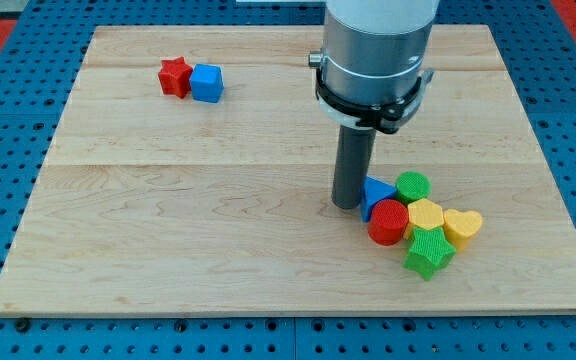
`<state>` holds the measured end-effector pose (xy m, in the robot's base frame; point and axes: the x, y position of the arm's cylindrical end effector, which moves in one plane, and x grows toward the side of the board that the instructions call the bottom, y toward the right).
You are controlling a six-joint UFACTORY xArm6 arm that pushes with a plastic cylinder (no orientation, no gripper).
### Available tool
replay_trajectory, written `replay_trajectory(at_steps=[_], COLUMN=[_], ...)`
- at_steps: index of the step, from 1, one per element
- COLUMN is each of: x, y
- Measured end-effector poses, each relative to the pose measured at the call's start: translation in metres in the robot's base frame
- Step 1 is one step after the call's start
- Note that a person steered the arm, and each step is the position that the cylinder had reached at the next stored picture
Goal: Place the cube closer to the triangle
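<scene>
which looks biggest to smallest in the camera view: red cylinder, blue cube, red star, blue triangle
1. red cylinder
2. blue cube
3. red star
4. blue triangle, partly hidden by my tip, so its rank is unsure.
The cylinder sits nearer the view's bottom, which may flatter it; cube and star look close.

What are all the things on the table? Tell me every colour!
red star: one, red, upper left of the view, touching the blue cube
blue cube: one, blue, just right of the red star
blue triangle: one, blue, lower right, left edge of the cluster
green cylinder: one, green, top of the cluster
red cylinder: one, red, below the triangle
yellow block: one, yellow, middle of the cluster, shape unclear
yellow heart: one, yellow, right end of the cluster
green star: one, green, bottom of the cluster
wooden board: one, light wood, on a blue pegboard
my tip: one, dark rod end, right beside the blue triangle's left side
</scene>
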<state>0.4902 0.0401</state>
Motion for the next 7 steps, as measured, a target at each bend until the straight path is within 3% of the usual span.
replay_trajectory(at_steps=[1, 3, 4, 5, 7], x=[-0.046, -0.199, -0.246, -0.248, -0.196], y=[-0.071, -0.089, -0.179, -0.236, -0.167])
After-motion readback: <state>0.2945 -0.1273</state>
